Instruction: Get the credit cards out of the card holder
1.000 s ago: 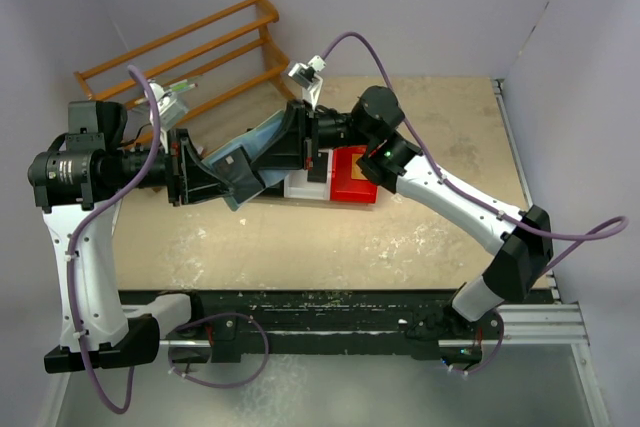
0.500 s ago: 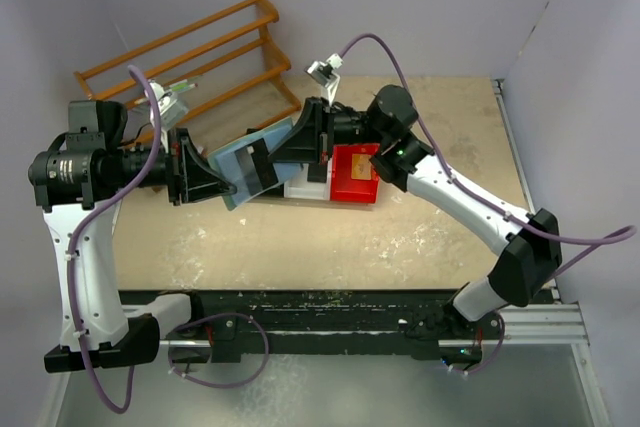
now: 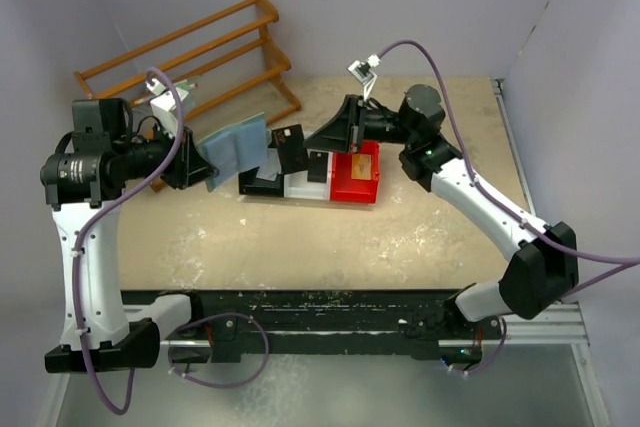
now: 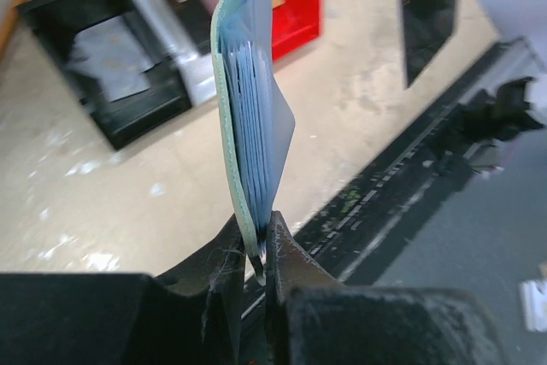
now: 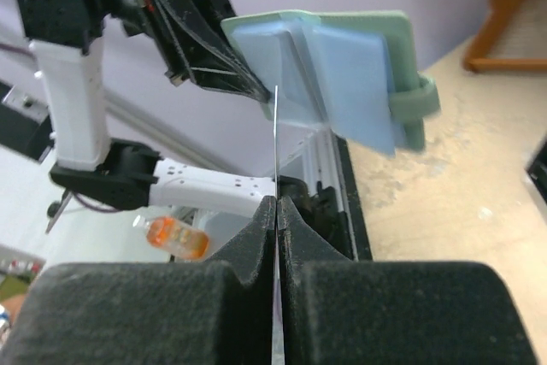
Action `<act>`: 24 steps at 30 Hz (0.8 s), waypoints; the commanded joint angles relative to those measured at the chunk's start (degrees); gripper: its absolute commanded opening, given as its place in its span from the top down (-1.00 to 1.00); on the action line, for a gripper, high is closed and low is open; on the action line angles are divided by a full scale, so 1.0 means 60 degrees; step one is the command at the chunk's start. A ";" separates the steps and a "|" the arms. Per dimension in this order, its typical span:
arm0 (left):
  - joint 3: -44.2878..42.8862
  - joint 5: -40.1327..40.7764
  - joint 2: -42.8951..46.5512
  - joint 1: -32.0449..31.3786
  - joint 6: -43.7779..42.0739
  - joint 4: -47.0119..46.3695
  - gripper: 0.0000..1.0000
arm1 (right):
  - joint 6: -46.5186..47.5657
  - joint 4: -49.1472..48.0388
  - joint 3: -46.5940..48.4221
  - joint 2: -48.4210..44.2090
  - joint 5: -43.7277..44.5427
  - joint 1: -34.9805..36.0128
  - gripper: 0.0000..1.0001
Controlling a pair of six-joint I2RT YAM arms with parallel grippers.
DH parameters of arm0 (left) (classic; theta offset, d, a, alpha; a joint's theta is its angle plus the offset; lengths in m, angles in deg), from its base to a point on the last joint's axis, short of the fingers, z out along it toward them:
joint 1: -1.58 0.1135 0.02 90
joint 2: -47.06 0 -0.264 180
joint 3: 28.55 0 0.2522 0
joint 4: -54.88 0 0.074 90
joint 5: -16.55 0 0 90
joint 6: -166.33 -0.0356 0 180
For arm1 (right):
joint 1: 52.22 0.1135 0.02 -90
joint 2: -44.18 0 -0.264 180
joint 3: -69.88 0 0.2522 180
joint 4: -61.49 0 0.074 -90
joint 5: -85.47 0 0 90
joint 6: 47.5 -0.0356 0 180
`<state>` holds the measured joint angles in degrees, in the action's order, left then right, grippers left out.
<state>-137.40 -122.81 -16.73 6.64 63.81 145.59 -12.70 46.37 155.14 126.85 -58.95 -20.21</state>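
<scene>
Across your table [image 3: 400, 247], a wooden rack [image 3: 190, 52] stands at the far left, and a row of black, white and red bins [image 3: 355, 195] sits mid-table. Your left gripper [image 3: 197, 159] is clamped on one edge of the card holder [image 3: 238, 145] and holds it in the air just left of the bins. Your right gripper [image 3: 308, 144] pinches a black card [image 3: 291, 148] between closed fingers. The card is just right of the holder, clear of it, above the black and white bins.

thin black rectangular card [image 3: 291, 148] now pulled clear of the grey-green folding card holder [image 3: 236, 150], right claw [image 3: 308, 143] withdrawn rightward with it, left claw [image 3: 196, 160] and holder drawn back left
</scene>
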 commanded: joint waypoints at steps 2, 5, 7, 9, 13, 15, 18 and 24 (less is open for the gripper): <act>0.0355 0.2598 -0.0014 -0.0038 0.0407 -0.1100 1.00 | 0.0630 0.0899 -0.0586 -0.0259 0.0525 -0.0566 1.00; 0.0542 0.3202 0.0093 -0.0038 0.0288 -0.1336 1.00 | 0.1225 0.1667 -0.0648 -0.0031 0.0997 -0.0695 1.00; 0.0568 0.3334 0.0171 -0.0038 0.0132 -0.1349 1.00 | 0.2134 0.2994 -0.0408 0.0208 0.1916 -0.0693 1.00; 0.0546 0.2992 0.0197 -0.0037 0.0009 -0.1232 1.00 | 0.2630 0.3835 -0.0196 0.0568 0.2904 -0.0695 1.00; 0.0557 0.1828 0.0328 -0.0038 -0.0137 -0.1027 1.00 | 0.3221 0.4775 0.0405 0.1697 0.4944 -0.0703 1.00; 0.0549 0.1359 0.0355 -0.0038 -0.0201 -0.0931 1.00 | 0.3046 0.4649 0.0617 0.2239 0.5561 -0.0663 1.00; 0.0425 0.1036 0.0301 -0.0034 -0.0238 -0.0769 1.00 | 0.2873 0.4667 0.1083 0.3097 0.6384 -0.0608 1.00; 0.0130 0.0443 0.0189 -0.0038 -0.0346 -0.0479 1.00 | 0.2824 0.4872 0.1848 0.4421 0.7559 -0.0310 1.00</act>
<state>-133.82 -114.81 -15.61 6.64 63.20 142.99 3.34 75.17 161.68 151.92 -20.87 -23.58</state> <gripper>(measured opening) 0.139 0.004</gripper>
